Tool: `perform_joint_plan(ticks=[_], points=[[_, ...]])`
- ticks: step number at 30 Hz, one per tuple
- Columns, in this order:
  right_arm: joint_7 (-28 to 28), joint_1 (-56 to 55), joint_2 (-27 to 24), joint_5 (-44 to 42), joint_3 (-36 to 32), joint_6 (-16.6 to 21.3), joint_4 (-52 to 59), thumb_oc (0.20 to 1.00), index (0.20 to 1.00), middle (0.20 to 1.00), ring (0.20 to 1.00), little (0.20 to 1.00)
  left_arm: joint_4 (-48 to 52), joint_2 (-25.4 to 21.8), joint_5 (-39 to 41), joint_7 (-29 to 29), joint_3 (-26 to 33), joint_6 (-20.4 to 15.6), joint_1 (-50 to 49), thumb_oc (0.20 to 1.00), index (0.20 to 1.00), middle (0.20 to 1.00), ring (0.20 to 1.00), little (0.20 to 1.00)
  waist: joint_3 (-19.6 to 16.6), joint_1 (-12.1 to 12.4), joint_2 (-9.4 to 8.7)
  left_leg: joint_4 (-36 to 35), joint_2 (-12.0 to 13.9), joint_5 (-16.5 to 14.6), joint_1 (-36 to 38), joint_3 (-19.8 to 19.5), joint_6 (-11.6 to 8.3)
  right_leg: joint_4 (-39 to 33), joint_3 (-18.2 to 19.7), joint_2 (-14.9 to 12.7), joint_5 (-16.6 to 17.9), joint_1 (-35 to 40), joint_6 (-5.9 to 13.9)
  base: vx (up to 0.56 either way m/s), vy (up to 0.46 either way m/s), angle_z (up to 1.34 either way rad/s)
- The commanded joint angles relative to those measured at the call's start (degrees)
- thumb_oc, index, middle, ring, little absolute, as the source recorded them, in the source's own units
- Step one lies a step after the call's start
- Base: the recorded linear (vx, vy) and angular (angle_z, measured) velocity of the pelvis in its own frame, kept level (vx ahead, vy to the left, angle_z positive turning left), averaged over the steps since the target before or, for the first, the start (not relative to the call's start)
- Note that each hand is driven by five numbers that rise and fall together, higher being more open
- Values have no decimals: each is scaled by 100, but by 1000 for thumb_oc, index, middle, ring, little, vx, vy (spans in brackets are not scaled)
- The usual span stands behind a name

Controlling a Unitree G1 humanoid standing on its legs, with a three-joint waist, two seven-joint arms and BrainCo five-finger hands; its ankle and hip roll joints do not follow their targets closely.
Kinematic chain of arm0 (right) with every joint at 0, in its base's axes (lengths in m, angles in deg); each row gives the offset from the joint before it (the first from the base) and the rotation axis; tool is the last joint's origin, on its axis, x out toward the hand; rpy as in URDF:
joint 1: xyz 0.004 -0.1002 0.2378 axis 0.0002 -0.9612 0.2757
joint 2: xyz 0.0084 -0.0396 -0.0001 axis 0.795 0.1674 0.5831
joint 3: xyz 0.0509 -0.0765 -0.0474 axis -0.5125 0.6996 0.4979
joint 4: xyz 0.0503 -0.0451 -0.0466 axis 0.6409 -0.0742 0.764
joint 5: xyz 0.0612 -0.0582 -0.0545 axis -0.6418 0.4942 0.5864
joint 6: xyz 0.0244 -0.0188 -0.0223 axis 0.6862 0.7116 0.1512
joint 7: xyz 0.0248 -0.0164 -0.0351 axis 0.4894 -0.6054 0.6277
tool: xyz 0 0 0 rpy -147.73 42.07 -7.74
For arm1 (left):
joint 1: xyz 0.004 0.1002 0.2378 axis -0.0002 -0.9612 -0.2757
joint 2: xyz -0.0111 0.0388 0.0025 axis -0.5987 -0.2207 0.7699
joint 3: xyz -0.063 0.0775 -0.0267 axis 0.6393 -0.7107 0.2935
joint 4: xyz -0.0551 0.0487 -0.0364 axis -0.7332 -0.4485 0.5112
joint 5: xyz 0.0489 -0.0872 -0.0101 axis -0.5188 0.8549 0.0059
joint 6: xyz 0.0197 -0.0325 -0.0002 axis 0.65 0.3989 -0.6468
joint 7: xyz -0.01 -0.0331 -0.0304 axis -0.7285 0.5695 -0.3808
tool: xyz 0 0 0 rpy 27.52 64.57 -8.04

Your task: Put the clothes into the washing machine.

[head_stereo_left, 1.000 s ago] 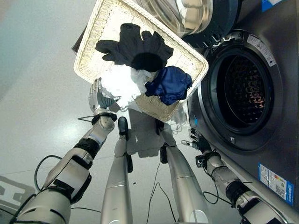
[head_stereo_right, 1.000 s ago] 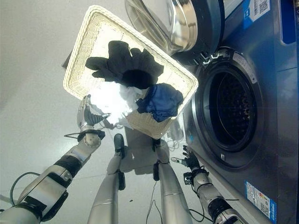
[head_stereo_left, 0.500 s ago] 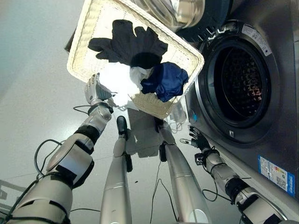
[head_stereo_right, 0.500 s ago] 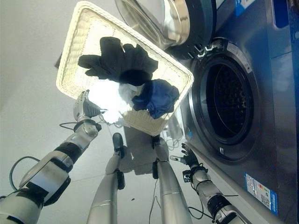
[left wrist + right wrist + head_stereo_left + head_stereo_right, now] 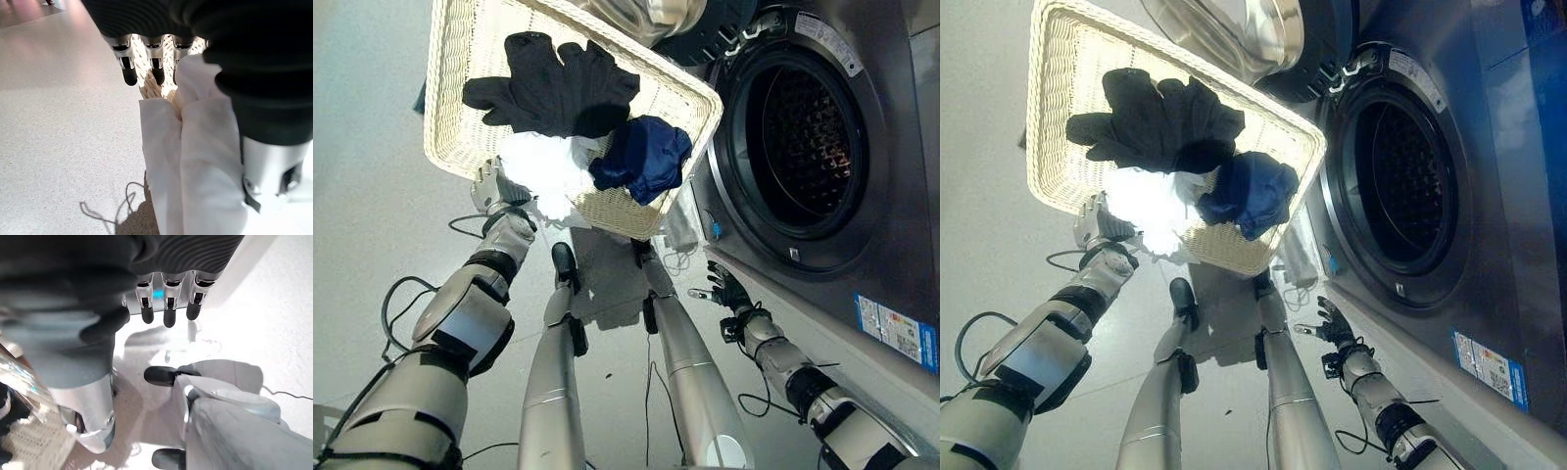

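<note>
Pale grey floor spreads under everything, with the washing machine (image 5: 862, 176) standing to the robot's right, its door swung open and the dark drum (image 5: 803, 137) gaping.

Left eye view first: the whole picture has slid compared with a second ago, which reads as the head camera moving, not the laundry. The wicker basket (image 5: 450, 147) holds the same load as before: a black garment (image 5: 553, 88) spread on top, a navy garment (image 5: 641, 157) bunched at the near rim, and a white garment (image 5: 543, 166) spilling over the near edge. The left hand (image 5: 494, 188) sits at that edge, right on the white cloth, much as it did a second back. Nothing has left the basket yet, so the loading is judged barely begun.

Right eye view: same story, with the right hand (image 5: 1330, 323) low beside the machine's front, well below the drum, fingers spread and holding nothing.

Left wrist view: here's the open hand. White cloth (image 5: 195, 161) runs in a thick fold between the thumb side and the fingers (image 5: 129, 73), which point down towards the wicker rim. The hand looks open at the white garment.

Right wrist view: fingers (image 5: 168, 313) hang loose and straight over bare floor, empty.
</note>
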Motion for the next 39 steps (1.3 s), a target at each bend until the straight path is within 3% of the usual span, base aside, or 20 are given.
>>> perform_joint_plan(ticks=[1, 5, 9, 10, 12, 13, 16, 19, 22, 24, 29, 35, 39], points=[[13, -153, -38, -30, 159, 14, 319, 1000, 1000, 1000, 1000, 1000, -105, 198, -368, 680, -120, -205, 388, 1000, 1000, 1000, 1000, 1000, 40, -189, -213, 414, -206, -479, -17, 203, -55, 18, -242, 374, -166, 46, 159, 2, 8, 5], [32, -134, -31, -36, 190, 21, 350, 1000, 1000, 1000, 1000, 1000, -77, 214, -371, 870, -240, -303, 431, 1000, 1000, 1000, 1000, 1000, 40, -201, -226, 415, -205, -488, -14, 198, -55, 15, -234, 373, -152, 44, 165, 0, 0, -1], [121, -131, -27, -6, 217, -103, 532, 1000, 1000, 1000, 1000, 1000, 335, 243, 488, 1764, -357, -1296, 545, 1000, 1000, 1000, 1000, 1000, 40, -225, -259, 418, -204, -505, -32, 181, -28, 48, -196, 417, -139, 9, 168, 0, 0, 0], [128, -168, -27, 23, 206, -115, 577, 1000, 1000, 1000, 1000, 1000, 613, 274, 1022, 2136, -286, -1540, 559, 683, 683, 683, 683, 683, 40, -229, -266, 411, -208, -512, -42, 167, -16, 58, -183, 433, -133, -10, 172, 0, 0, 0], [131, -217, -30, 43, 187, -108, 605, 1000, 1000, 1000, 1000, 1000, 910, 308, 1595, 2471, -196, -1739, 547, 376, 376, 376, 376, 376, 40, -226, -266, 389, -217, -519, -41, 152, -5, 58, -169, 450, -131, -17, 177, 0, 0, 0], [119, -278, -15, 93, 140, -99, 616, 1000, 1000, 1000, 1000, 1000, 1213, 380, 2573, 2936, -30, -2086, 478, 200, 200, 200, 200, 200, 40, -217, -264, 363, -239, -527, -34, 124, 18, 57, -153, 476, -123, -16, 179, 0, 0, 0], [86, -361, 59, 133, 96, -23, 573, 1000, 1000, 1000, 1000, 1000, 1629, 620, 3561, 3390, 325, -2551, 257, 200, 200, 200, 200, 200, 40, -194, -292, 349, -272, -564, -20, 57, 47, 38, -137, 509, -115, 11, 180, -2, -43, 2], [53, -375, 120, 137, 74, -42, 581, 1000, 1000, 1000, 1000, 1000, 1900, 799, 4004, 3379, 579, -2822, 65, 200, 200, 200, 200, 200, 40, -158, -334, 349, -282, -582, -9, -4, 47, 24, -144, 530, -114, 46, 173, -3, -65, 29], [70, -380, 187, 88, 95, -46, 599, 1000, 1000, 1000, 1000, 1000, 2068, 912, 4109, 3022, 806, -3176, -119, 200, 200, 200, 200, 200, 40, -108, -379, 317, -281, -584, 32, -63, 40, -10, -169, 538, -115, 108, 164, -12, -73, -13], [90, -411, 190, 65, 107, -85, 684, 1000, 1000, 1000, 1000, 1000, 2156, 900, 3590, 2439, 878, -3447, -229, 200, 200, 200, 200, 200, 40, -68, -400, 254, -278, -549, 73, -102, 32, -52, -196, 539, -107, 160, 156, -15, -48, 28], [100, -417, 160, 55, 100, -86, 677, 1000, 1000, 1000, 1000, 1000, 2252, 808, 3058, 1566, 921, -3568, -340, 200, 200, 200, 200, 200, 40, 32, -332, -18, -255, -397, 219, -145, 4, -114, -271, 530, -127, 284, 127, -8, -7, 6], [165, -441, 147, 39, 74, -12, 575, 1000, 1000, 1000, 1000, 1000, 2309, 750, 3215, 1398, 1007, -3572, -533, 200, 200, 200, 200, 200, 40, 156, -193, -129, -227, -275, 308, -185, -39, -44, -378, 480, -224, 386, 104, -25, -9, -8], [223, -484, 131, 29, 16, -3, 553, 1000, 1000, 1000, 1000, 1000, 2473, 753, 3386, 1587, 1096, -3702, -790, 200, 200, 200, 200, 200, 40, 253, -106, -237, -201, -197, 424, -197, -66, -23, -464, 449, -277, 516, 91, -36, -14, 7]])
